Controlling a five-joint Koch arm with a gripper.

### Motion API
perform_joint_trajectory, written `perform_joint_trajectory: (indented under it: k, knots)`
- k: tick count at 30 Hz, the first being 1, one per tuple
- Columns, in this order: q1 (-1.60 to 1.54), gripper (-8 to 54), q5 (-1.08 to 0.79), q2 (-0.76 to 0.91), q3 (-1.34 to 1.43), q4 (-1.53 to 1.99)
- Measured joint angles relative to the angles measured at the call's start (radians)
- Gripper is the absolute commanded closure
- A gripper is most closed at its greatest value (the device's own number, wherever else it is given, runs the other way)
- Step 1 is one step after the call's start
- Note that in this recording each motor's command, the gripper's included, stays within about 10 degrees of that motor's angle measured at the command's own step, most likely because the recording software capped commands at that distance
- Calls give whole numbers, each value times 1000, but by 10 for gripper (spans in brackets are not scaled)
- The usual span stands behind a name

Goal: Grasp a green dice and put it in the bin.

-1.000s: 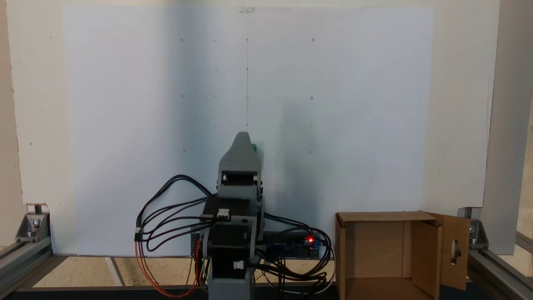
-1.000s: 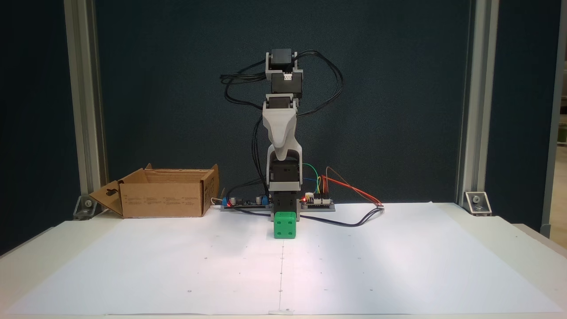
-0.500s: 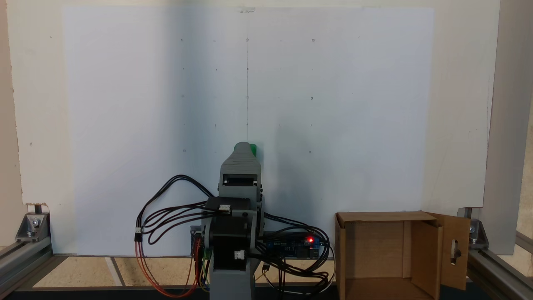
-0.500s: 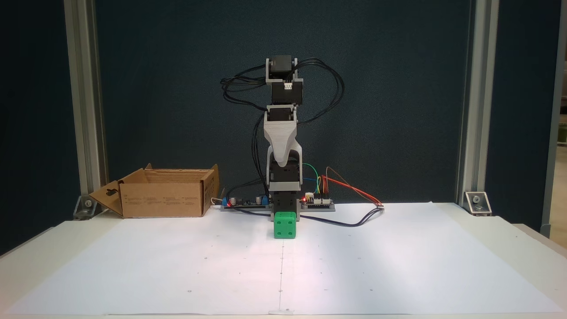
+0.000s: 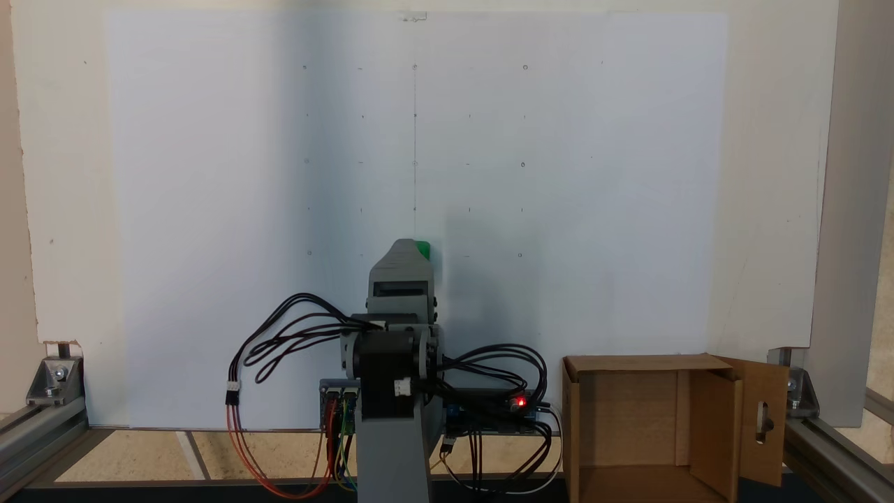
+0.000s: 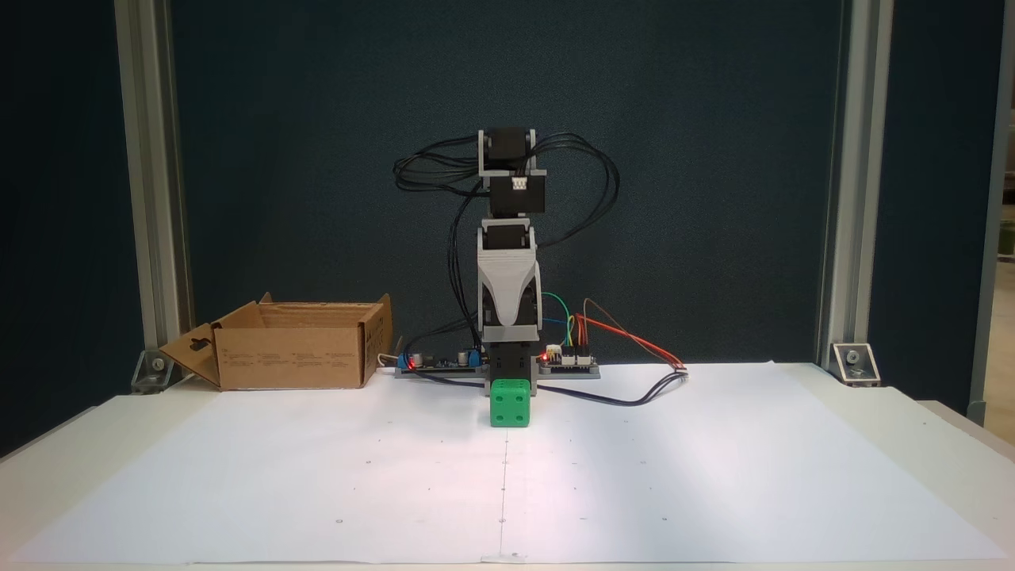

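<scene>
The green dice (image 6: 508,404) rests on the white paper sheet (image 6: 634,476) covering the table, on the sheet's centre line near its far edge, directly in front of the arm's base. In the fixed view from behind the arm, a sliver of the dice (image 5: 423,249) shows beside the end effector (image 5: 404,248). The end effector (image 6: 508,321) hangs above the dice, pointing down; its jaws overlap, so open or closed cannot be determined. The bin (image 6: 293,357), an open cardboard box, stands at the far left corner.
</scene>
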Motion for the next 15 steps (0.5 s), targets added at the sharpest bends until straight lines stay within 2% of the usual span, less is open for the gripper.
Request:
perform_joint_trajectory:
  k: [15]
  knots:
    - [0, 2, 14, -75, 107, -202]
